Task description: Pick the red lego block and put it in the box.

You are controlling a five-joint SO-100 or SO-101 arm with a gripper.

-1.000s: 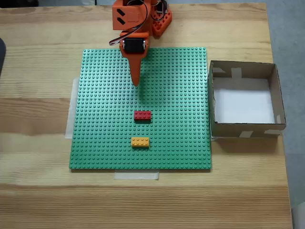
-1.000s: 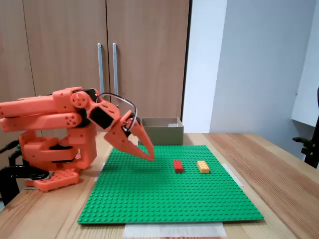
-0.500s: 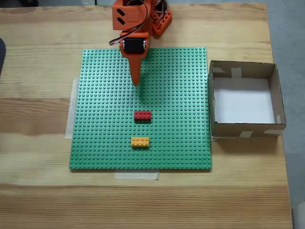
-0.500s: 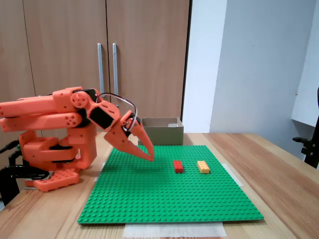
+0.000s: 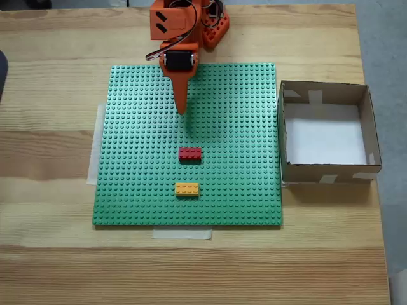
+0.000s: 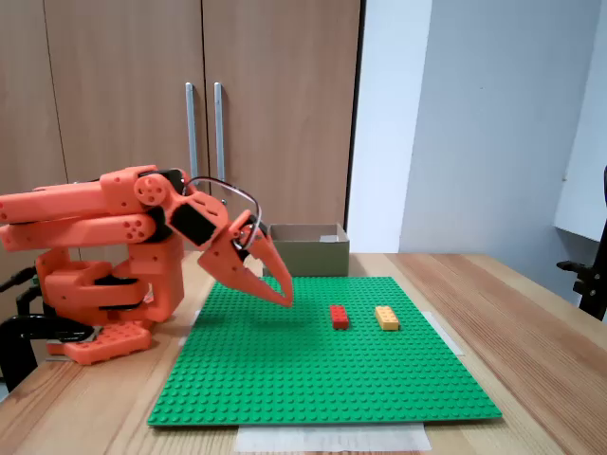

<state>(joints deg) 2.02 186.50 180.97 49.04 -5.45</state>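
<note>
From my gripper [image 5: 182, 110] to the red lego block [image 5: 190, 153] there is only bare green baseplate [image 5: 133, 159]. The yellow brick [image 5: 187, 189] sits just past the red one. The box [image 5: 325, 93] stands beside the plate, its low walls in the way, top open.

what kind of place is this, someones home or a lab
Probably an office or small lab set up for robot practice, not clearly a home. A wooden table carries a taped-down green lego baseplate and an orange arm, with tall wooden cabinet doors behind and an office chair at the edge.
</note>
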